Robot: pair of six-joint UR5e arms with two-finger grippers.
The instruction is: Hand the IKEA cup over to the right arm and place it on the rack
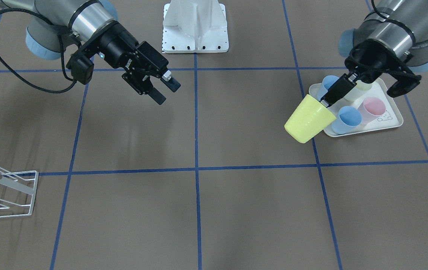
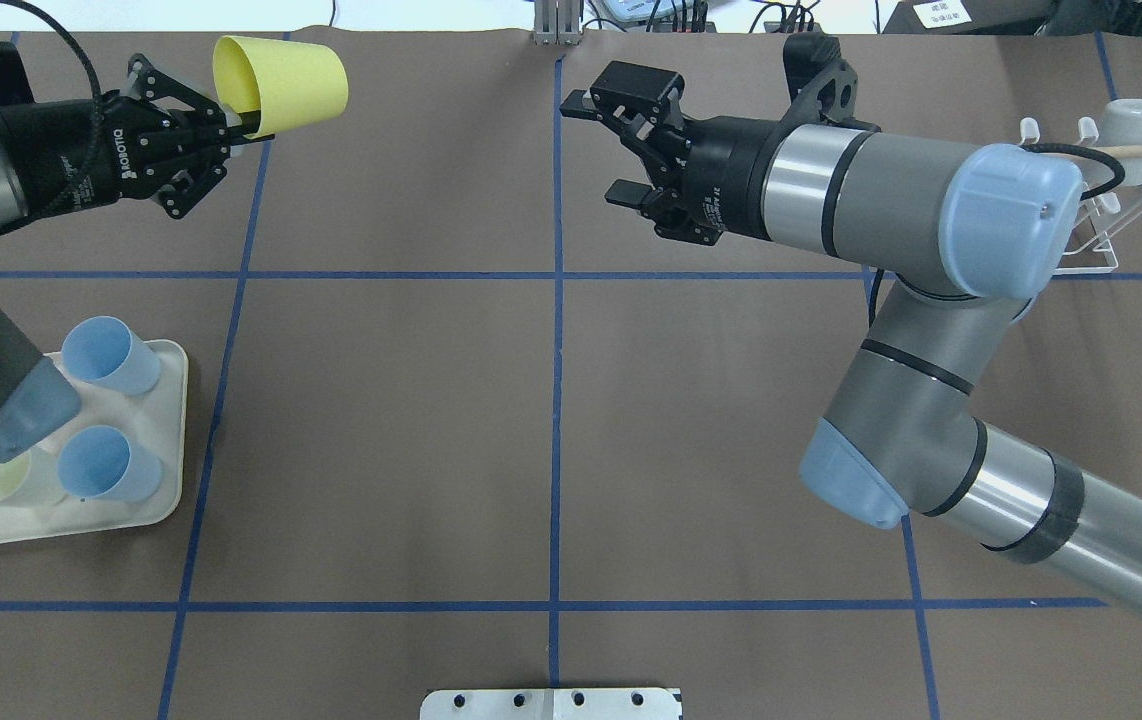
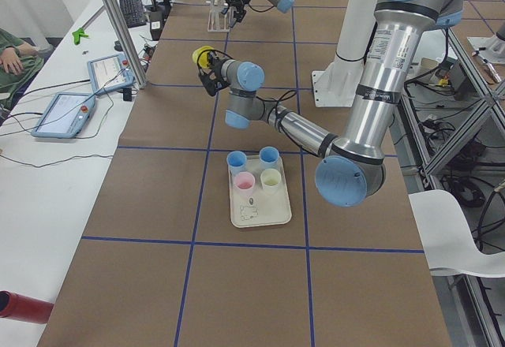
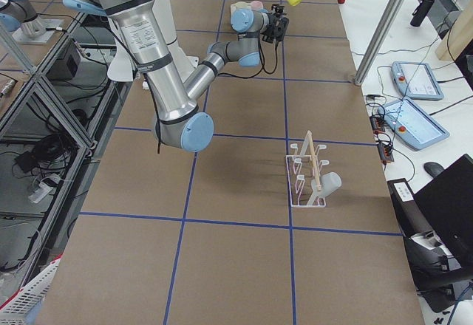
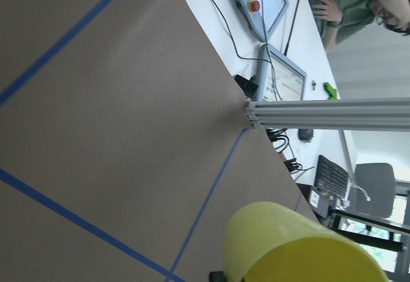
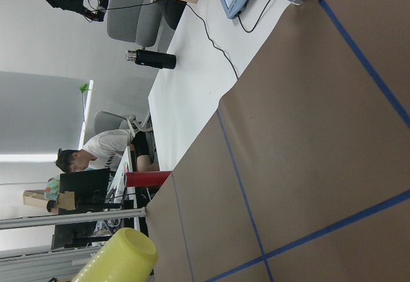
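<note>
The yellow cup point(image 2: 281, 85) is held clear of the table by the left gripper point(image 2: 236, 120), whose fingers are closed on the rim wall, one of them apparently inside the mouth. The cup is tipped almost onto its side: its long axis runs across the table, mouth toward the left wrist and base toward the right gripper point(image 2: 596, 150). The right gripper is seen with its jaws spread and nothing between them, aimed back along roughly the same line. The two grippers are well apart, with bare table between them. The cup is therefore in the left arm's keeping, and the gap has to be closed before any handover.

The right arm is bent sharply at the elbow, with the forearm laid across toward the middle and the wrist roughly level. The rack point(image 2: 1101, 215) stands behind that arm, at the table's far right. The tray point(image 2: 166, 440) of spare cups is left near the left arm's base.
</note>
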